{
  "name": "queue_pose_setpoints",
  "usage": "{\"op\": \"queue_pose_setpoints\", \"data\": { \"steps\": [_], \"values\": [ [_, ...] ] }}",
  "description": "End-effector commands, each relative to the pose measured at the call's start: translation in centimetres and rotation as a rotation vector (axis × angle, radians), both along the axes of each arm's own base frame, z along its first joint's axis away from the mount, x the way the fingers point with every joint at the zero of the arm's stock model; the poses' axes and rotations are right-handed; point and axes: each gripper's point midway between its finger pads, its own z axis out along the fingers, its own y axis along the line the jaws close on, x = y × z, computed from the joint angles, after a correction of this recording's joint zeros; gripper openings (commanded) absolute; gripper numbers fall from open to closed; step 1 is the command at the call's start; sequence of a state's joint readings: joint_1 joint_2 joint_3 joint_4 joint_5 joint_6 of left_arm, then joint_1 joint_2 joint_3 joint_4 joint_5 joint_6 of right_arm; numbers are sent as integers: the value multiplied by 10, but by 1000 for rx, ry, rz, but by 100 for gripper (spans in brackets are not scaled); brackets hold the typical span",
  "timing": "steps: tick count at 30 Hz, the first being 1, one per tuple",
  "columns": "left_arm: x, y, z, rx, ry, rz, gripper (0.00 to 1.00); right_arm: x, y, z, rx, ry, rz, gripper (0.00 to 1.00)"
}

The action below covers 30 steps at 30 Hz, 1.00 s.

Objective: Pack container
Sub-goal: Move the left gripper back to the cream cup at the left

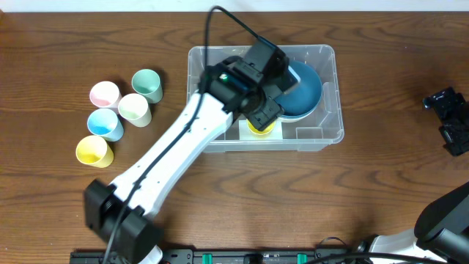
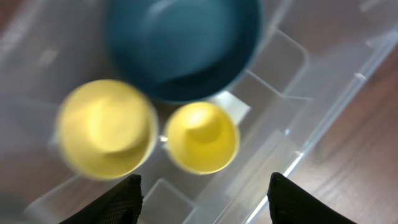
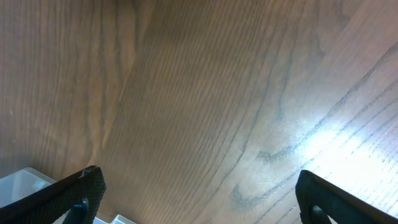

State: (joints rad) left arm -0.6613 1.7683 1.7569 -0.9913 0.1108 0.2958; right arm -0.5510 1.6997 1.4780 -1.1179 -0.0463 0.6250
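The container point(image 1: 338, 110) sits on the wooden surface point(image 1: 293, 198), toward its far middle, with its long side running left to right. Inside it, a dark blue bowl point(image 1: 306, 92) fills the right half. A small yellow cup stands just in front of the bowl and, to its left in the wrist view, a blurred yellow bowl point(image 2: 106, 127) that is larger.

The left gripper point(image 2: 205, 183) hangs over the container above the yellow cup and yellow bowl, its jaws spread apart with nothing between them. The right gripper point(image 3: 199, 177) is at the far right over bare wood, well apart from the container, its jaws wide and empty.

Left of the container stand five loose cups in a cluster: pink cup point(image 1: 105, 94), green cup point(image 1: 148, 84), white cup point(image 1: 135, 108), light blue cup point(image 1: 106, 123) and loose yellow cup point(image 1: 94, 150).
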Motion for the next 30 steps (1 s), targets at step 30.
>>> {"op": "queue_pose_setpoints", "data": {
  "steps": [30],
  "values": [
    [54, 294, -96, 191, 359, 1020, 72, 0, -3, 0, 2, -1, -21, 99]
  ]
}}
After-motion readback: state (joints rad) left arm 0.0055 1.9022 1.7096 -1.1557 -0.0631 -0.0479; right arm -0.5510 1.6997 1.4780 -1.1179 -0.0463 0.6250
